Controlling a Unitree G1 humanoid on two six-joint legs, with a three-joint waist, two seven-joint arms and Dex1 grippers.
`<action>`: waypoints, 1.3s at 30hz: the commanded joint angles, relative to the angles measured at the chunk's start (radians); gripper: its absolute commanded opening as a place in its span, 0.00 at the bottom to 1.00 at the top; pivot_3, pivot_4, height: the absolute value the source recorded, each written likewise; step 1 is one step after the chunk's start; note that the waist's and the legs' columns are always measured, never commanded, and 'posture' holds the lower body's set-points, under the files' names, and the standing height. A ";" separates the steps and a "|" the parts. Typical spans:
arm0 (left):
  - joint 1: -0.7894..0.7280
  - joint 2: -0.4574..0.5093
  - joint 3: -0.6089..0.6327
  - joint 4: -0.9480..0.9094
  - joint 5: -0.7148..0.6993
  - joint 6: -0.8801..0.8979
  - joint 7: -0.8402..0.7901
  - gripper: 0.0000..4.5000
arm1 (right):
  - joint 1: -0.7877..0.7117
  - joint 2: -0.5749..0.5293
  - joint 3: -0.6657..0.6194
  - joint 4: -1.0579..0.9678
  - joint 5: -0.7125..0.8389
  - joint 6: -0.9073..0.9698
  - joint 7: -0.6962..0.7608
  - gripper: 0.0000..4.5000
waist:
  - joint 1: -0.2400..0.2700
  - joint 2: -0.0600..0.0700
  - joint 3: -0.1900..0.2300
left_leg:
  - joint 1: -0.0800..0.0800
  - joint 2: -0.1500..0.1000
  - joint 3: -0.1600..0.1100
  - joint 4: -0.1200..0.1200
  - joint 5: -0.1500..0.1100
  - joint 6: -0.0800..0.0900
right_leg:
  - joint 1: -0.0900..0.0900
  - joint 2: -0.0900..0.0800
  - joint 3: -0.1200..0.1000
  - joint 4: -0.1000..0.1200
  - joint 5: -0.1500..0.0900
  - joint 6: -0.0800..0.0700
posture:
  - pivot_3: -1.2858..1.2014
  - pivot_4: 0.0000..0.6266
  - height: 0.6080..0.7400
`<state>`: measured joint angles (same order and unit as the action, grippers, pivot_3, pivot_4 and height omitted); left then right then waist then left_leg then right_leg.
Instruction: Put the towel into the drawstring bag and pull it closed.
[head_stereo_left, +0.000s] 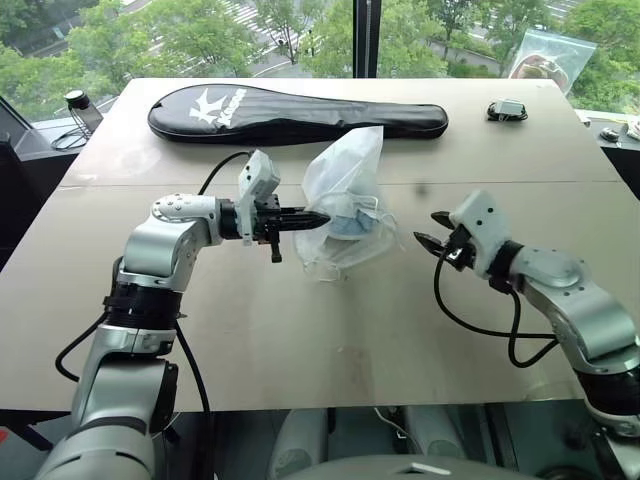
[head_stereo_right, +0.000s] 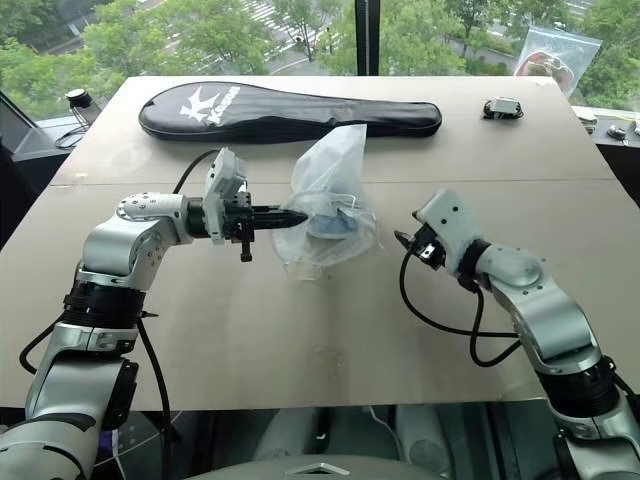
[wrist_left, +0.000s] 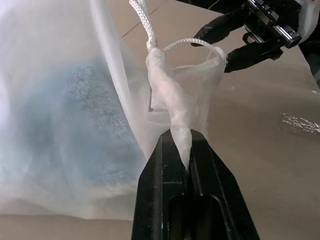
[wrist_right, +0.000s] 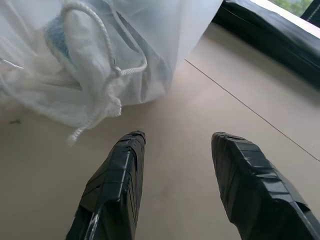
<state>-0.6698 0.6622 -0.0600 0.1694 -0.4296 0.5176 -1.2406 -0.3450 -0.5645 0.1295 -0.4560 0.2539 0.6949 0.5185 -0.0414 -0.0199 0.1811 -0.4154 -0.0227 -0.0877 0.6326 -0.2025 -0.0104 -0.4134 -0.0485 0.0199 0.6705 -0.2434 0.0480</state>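
Beige and bare over most of its top, the desk (head_stereo_left: 300, 340) is carrying a few things. The long black racket case (head_stereo_left: 300, 115) is lying across its far side, left to right. Nearer than the case, at the middle of the desk, the drawstring bag (head_stereo_left: 345, 195) is standing up crumpled, its thin translucent skin rising to a peak. The towel (head_stereo_left: 350, 226) is sitting inside the bag, showing through as a light-blue fluffy patch low in the pouch. The left claw (head_stereo_left: 312, 217) is reaching in from the left, pointing right, and its two black fingers (wrist_left: 200, 185) are clenched on a gathered twist of the bag's fabric at the mouth. The white drawstring cords (wrist_left: 192, 47) are looping out just past that pinched twist. The right claw (head_stereo_left: 432, 231) is hovering to the right of the bag, apart from it, with its taped fingers (wrist_right: 117, 175) spread and grasping nothing. A clear zip bag (head_stereo_left: 545, 58) is lying beyond the far right corner, and a small dark object (head_stereo_left: 507, 110) is resting near it.
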 joint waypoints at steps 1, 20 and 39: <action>-0.008 0.009 0.010 -0.006 0.006 -0.026 -0.013 0.00 | -0.036 0.038 -0.002 -0.035 0.023 -0.015 0.009 0.51 | 0.000 0.000 0.000 | 0.000 0.000 0.000 0.000 0.000 0.000 | 0.000 0.000 0.000 0.000 0.000 0.000 | 0.52 0.24 1.00; 0.027 0.010 0.019 -0.013 0.014 -0.047 -0.012 0.00 | -0.074 0.075 -0.023 -0.066 0.143 0.092 0.065 0.51 | 0.002 0.000 0.000 | 0.000 0.000 -0.001 0.001 0.000 0.000 | 0.000 0.000 0.000 0.000 0.000 0.000 | 0.52 0.24 1.00; 0.031 0.008 0.013 -0.024 0.012 -0.037 -0.012 0.00 | -0.112 0.051 -0.105 -0.091 0.278 0.149 0.079 0.51 | 0.001 0.000 0.000 | 0.000 0.001 -0.001 0.001 0.000 0.000 | 0.000 0.000 0.000 0.001 0.000 0.000 | 0.52 0.24 1.00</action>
<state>-0.6309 0.6626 -0.0561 0.1704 -0.4139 0.4865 -1.2463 -0.4386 -0.5063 0.0565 -0.5032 0.5106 0.8478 0.5840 -0.0399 -0.0199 0.1811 -0.4152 -0.0221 -0.0884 0.6333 -0.2025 -0.0103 -0.4132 -0.0487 0.0196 0.6717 -0.2433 0.0478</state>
